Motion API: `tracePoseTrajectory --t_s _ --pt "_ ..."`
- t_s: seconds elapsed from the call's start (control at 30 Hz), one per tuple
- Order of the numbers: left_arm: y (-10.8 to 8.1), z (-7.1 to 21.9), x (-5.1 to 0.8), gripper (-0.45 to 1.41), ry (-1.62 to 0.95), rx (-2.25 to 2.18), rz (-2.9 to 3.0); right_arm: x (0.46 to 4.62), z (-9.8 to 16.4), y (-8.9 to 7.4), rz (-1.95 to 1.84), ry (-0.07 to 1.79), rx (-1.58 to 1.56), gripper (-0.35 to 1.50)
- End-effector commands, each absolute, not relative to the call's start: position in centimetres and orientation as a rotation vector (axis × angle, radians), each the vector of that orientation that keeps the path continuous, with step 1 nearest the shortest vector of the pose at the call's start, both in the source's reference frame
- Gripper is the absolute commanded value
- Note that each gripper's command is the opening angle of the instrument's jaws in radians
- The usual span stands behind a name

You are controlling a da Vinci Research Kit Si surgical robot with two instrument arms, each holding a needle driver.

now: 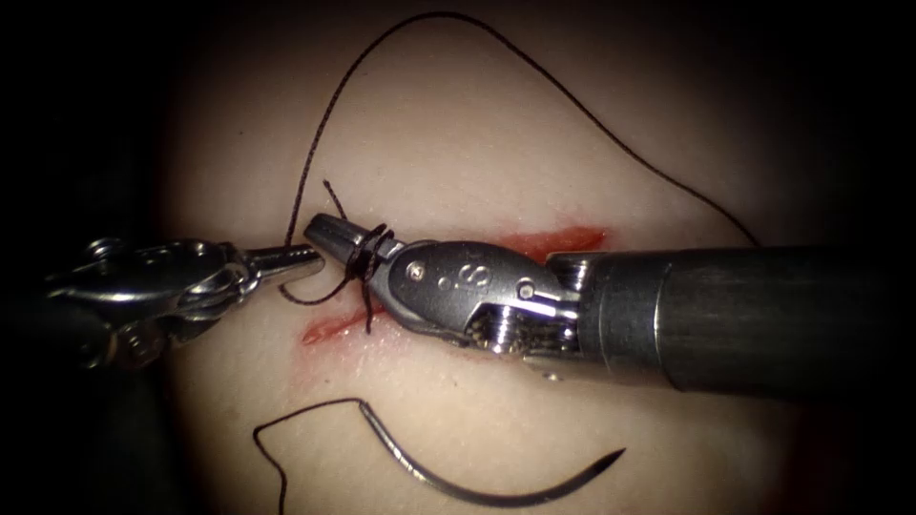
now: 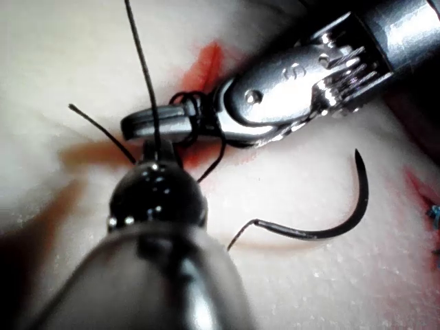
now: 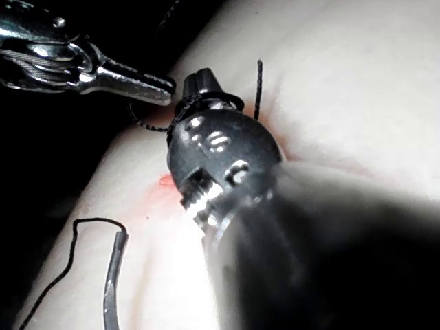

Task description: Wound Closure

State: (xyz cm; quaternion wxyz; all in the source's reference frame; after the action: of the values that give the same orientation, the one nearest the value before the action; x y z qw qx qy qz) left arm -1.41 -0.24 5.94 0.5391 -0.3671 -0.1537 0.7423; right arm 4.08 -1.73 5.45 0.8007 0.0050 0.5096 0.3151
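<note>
My right tool (image 1: 322, 232) lies along the cut (image 1: 565, 238), its jaws shut and holding nothing, with several dark loops of thread (image 1: 363, 254) wound around them. The left tool (image 1: 303, 256) meets it from the left, shut on the long strand of thread (image 1: 496, 43) just beside those loops. A short thread tail (image 1: 334, 198) sticks up free behind the right tool's tip. The curved needle (image 1: 420, 472) lies loose on the tissue in front of the cut, in neither tool and not in the tissue. It also appears in the left wrist view as needle (image 2: 344, 230).
Red fluid marks the cut, which runs under the right tool. Thread trailing from the needle's blunt end curls over the tissue (image 1: 272, 448). The long strand arcs over the tissue (image 1: 458, 143) behind the cut and runs off to the right.
</note>
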Motion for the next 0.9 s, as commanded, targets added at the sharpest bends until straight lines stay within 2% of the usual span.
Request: tracePoseTrajectory --t_s 0.03,0.17,0.2,0.27,0.3,0.37,0.5,0.6,0.67,0.8,0.9 --pt "-0.27 5.99 -1.45 -0.33 -0.365 -0.864 1.765 4.14 5.52 -1.70 0.676 1.095 0.009 -0.35" --pt "-0.28 5.98 -1.45 -0.35 -0.348 -0.866 1.772 4.11 5.60 -1.64 0.683 1.073 0.010 -0.35" --pt "-0.29 5.98 -1.46 -0.35 -0.344 -0.867 1.776 4.11 5.61 -1.63 0.683 1.066 0.009 -0.30" --pt "-0.29 5.98 -1.47 -0.35 -0.334 -0.868 1.791 4.11 5.65 -1.60 0.690 1.053 0.011 -0.13" --pt "-0.29 5.98 -1.47 -0.35 -0.331 -0.866 1.797 4.10 5.65 -1.59 0.691 1.050 0.011 0.02" --pt "-0.29 5.98 -1.48 -0.33 -0.325 -0.865 1.807 4.10 5.67 -1.58 0.704 1.046 0.014 0.12" --pt "-0.29 6.01 -1.49 -0.33 -0.315 -0.850 1.817 4.13 5.70 -1.57 0.716 1.007 0.015 0.59" --pt "-0.30 6.05 -1.53 -0.33 -0.314 -0.849 1.823 4.16 5.73 -1.59 0.718 0.998 0.015 0.69" --pt "-0.31 6.06 -1.55 -0.43 -0.324 -0.850 1.824 4.16 5.75 -1.61 0.749 0.998 0.032 0.61" --pt "-0.38 6.03 -1.60 -0.45 -0.350 -0.835 1.832 4.16 5.77 -1.61 0.764 0.996 0.040 0.29" --pt "-0.44 6.02 -1.64 -0.45 -0.368 -0.827 1.839 4.18 5.78 -1.59 0.773 0.994 0.040 0.21"
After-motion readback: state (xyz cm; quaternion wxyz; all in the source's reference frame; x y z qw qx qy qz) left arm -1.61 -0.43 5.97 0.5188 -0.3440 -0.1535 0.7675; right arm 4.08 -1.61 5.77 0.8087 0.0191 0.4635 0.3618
